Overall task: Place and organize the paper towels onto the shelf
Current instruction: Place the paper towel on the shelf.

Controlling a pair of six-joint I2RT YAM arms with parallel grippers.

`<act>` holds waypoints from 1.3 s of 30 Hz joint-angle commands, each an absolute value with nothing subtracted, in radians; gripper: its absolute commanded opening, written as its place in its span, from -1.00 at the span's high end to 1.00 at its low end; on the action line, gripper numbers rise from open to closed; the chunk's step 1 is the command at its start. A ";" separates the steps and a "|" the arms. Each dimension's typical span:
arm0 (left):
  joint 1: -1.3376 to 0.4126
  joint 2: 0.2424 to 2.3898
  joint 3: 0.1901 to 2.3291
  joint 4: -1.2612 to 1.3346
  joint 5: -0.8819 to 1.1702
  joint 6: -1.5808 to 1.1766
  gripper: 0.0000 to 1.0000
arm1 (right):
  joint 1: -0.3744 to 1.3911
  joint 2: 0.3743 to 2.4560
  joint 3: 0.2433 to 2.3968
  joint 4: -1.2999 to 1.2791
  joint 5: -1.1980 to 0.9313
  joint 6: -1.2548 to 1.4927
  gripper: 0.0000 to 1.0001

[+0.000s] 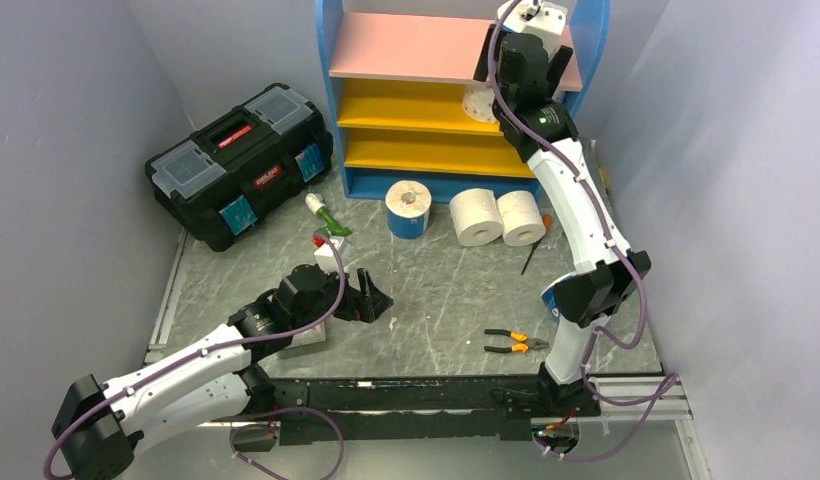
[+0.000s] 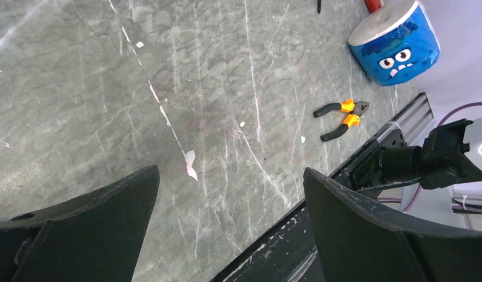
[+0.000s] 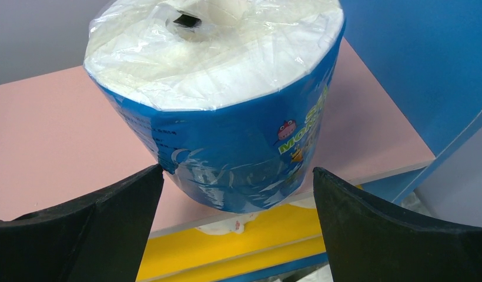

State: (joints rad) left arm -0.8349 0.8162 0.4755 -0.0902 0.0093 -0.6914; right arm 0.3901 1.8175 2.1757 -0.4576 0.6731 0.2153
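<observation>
Right wrist view: the right claw (image 3: 237,170) stands wide open around a blue roll (image 3: 227,129). The roll sits upright on the pink board (image 3: 44,129) of the shelf (image 1: 331,70), upper right of the top view, and neither finger seems to touch it. This looks like the release step. Next calls for a straight retreat without nudging it, then a reach to the white rolls (image 1: 475,216) on the desk (image 1: 436,290) mid-frame. The left claw (image 2: 230,171) hangs open and empty over the desk.
</observation>
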 commanded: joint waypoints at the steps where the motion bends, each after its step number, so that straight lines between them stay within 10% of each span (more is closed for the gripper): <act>1: -0.840 0.810 0.507 -0.077 -0.027 -0.672 -0.99 | 0.387 1.831 2.243 -0.410 0.751 0.187 -0.99; 39: -0.839 0.824 0.497 -0.080 -0.043 -0.672 -0.99 | 0.282 1.882 2.226 -0.396 0.843 0.254 -0.99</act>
